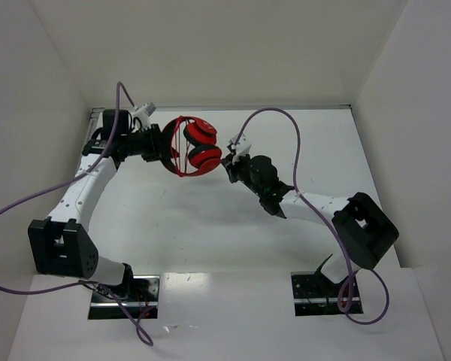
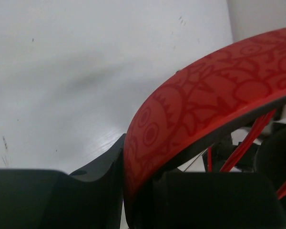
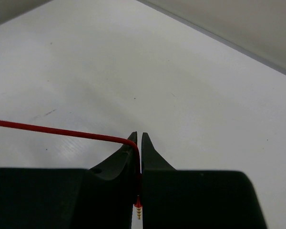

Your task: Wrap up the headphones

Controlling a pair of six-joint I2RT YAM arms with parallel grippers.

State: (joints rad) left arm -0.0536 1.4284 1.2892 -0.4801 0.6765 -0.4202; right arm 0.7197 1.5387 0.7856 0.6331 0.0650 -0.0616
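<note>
left gripper (image 1: 167, 148) clamps headphones (image 1: 198, 146), right gripper (image 3: 139, 141) cord (image 3: 62, 132)

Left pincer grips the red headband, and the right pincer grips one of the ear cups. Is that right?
Not quite. The right pincer is shut on the thin red cord, close to its plug, as the right wrist view shows. The left pincer does grip the red headband.

Arms extended inward; left gripper (image 1: 166, 151), right gripper (image 1: 228, 160) clamped closed.
</note>
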